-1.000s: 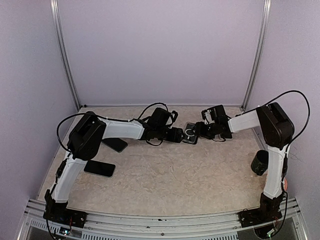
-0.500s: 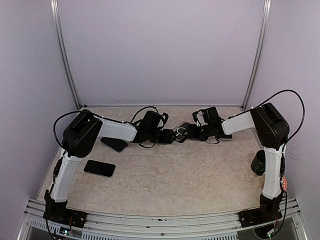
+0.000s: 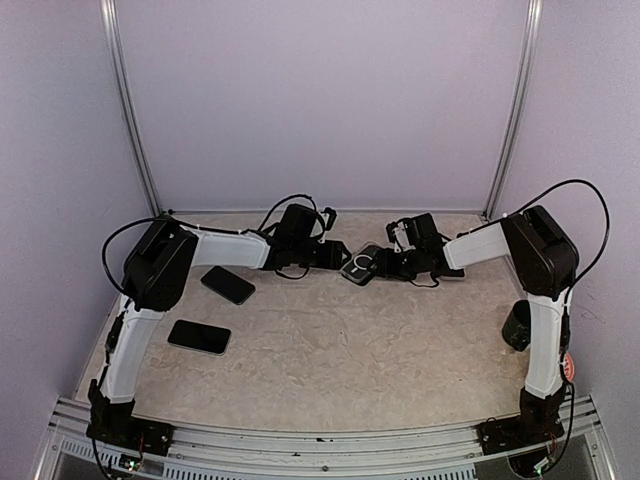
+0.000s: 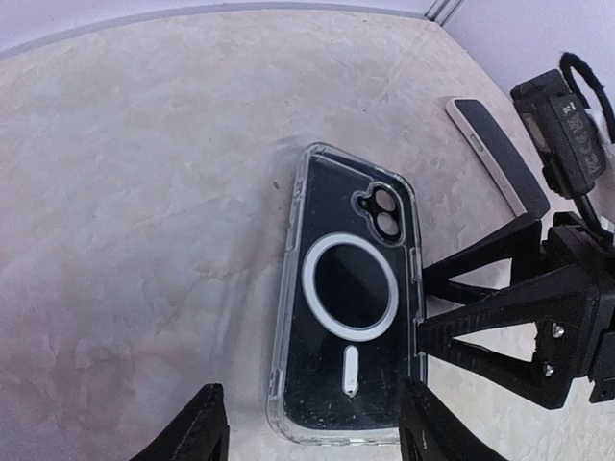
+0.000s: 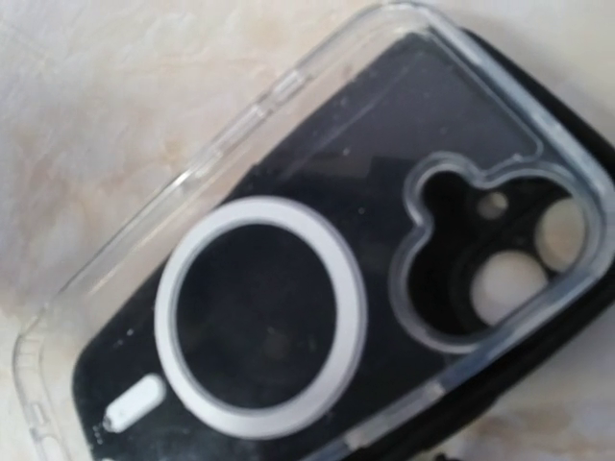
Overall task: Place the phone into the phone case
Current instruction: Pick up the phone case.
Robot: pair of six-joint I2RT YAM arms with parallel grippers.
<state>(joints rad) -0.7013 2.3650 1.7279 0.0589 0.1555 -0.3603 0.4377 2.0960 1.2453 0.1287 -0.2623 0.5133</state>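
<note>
Case [image 4: 348, 298] covers phone [image 5: 524, 379] mid-frame, one edge seemingly not yet seated; left gripper [image 4: 309, 403] spread wide astride it, gripping nothing; right gripper [image 4: 423, 305] at its side, spread untellable.

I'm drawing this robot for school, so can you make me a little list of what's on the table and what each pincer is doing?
Phone case: clear, lying flat, white ring facing up
Phone: black, showing through the case; a dark edge pokes past the rim
Left pincer: open, one finger on each side of the case's end
Right pincer: at the case's long edge; grip unclear
Spare phones: two black ones lying near the left arm
Table: pale, marbled
</note>
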